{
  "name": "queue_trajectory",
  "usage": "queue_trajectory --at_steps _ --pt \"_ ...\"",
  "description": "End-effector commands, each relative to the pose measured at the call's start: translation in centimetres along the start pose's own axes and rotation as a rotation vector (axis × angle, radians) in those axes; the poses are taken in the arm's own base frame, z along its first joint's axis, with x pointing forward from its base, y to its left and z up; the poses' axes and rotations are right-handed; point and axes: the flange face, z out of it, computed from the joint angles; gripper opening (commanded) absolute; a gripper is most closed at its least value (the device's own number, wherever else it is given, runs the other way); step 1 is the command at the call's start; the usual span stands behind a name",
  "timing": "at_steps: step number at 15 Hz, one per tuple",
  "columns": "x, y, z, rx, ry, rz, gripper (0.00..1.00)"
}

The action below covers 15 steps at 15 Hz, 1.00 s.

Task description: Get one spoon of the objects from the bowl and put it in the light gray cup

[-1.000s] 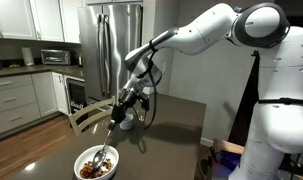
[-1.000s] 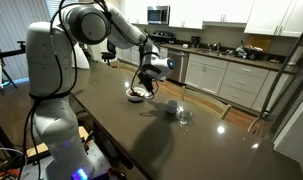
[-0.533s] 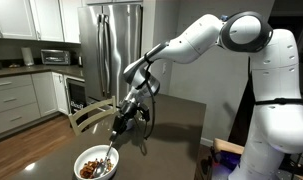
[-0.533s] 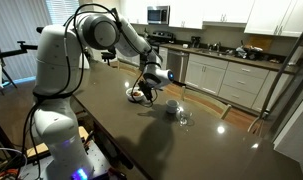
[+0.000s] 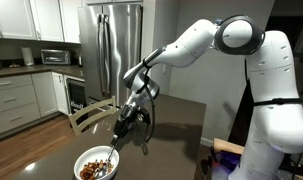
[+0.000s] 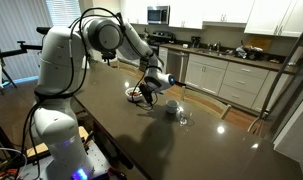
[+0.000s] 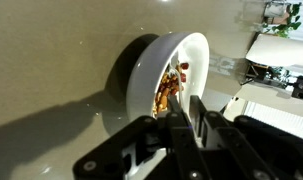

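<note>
One spoon (image 5: 112, 153) — handle being let go by gripper (image 5: 118, 134), tip angled down into white bowl (image 5: 79, 163), likely for scooping brown chunks (image 5: 94, 170). Light gray cup (image 6: 172, 107) — near bowl, for short carry.

- Wide round white bowl (image 7: 191, 45): glossy, smooth, ceramic-looking.
- Dark table (image 6: 161, 140) beneath the bowl: polished, mirror-like.
- Slim silvery-white spoon (image 5: 112, 150) in the bowl: smooth, faint sheen.
- Tall grey refrigerator (image 5: 111, 40) beyond the bowl: brushed metal.
</note>
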Motion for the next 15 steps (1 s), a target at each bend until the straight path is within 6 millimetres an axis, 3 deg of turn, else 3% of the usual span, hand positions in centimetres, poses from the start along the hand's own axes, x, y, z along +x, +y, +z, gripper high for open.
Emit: queue_trajectory --at_steps 1,9,15 --pt "0.5 -0.3 -0.9 0.011 0.018 -0.007 0.48" --pt "1.3 -2.2 -4.6 -0.185 0.028 -0.073 0.99" --pt "1.8 -4.9 -7.6 -0.520 0.014 -0.174 1.00"
